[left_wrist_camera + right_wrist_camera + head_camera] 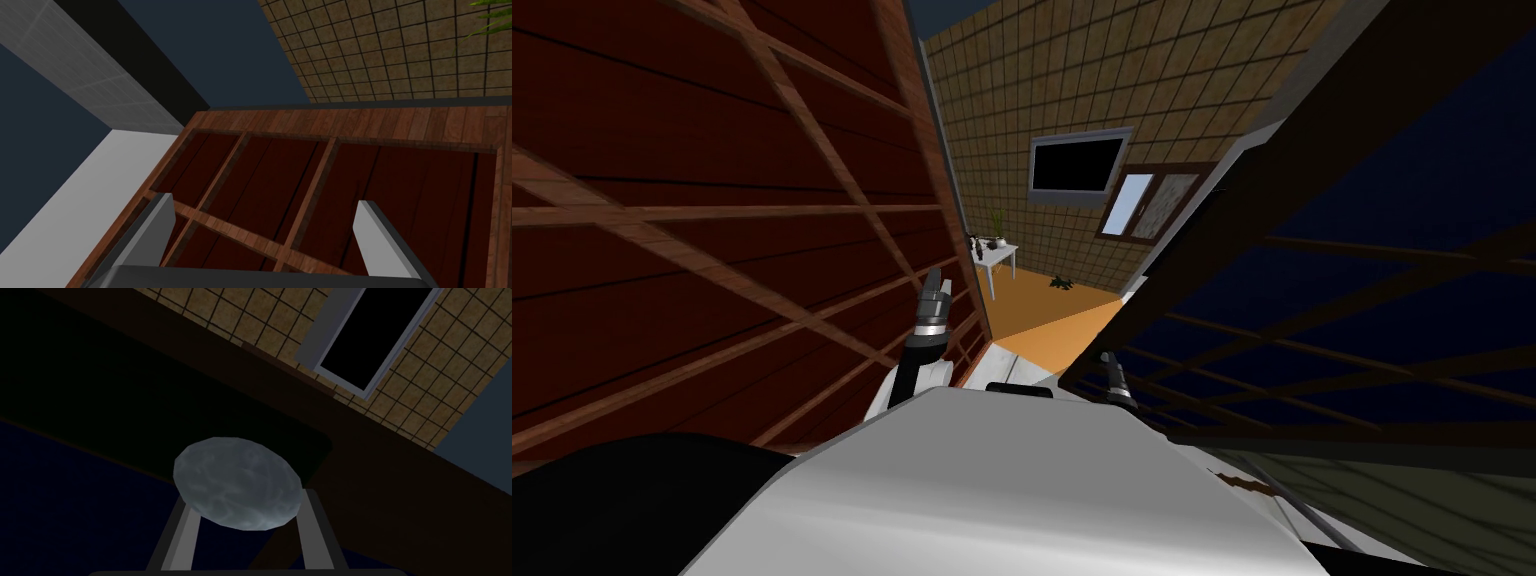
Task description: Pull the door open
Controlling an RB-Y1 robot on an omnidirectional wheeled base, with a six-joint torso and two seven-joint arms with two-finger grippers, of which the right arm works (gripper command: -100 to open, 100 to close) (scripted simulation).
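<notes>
A dark door (1342, 300) with blue panels and a dark lattice stands on my right, its edge angled away from a gap. Its round grey knob (237, 483) sits between my right gripper's (245, 510) fingers, which press its two sides. In the head view that right gripper (1115, 382) is low at the door's edge. My left gripper (937, 295) is raised beside a red-brown wooden lattice panel (712, 220) on my left. In the left wrist view the left gripper (267, 202) is open, with nothing between its fingers and the red-brown panel (350, 175) beyond.
Through the gap between the two panels I see a room with an orange floor (1042, 310), a small white table (997, 258) with a plant, a tan tiled wall (1072, 90) and a window (1077, 165). The panels stand close on both sides of me.
</notes>
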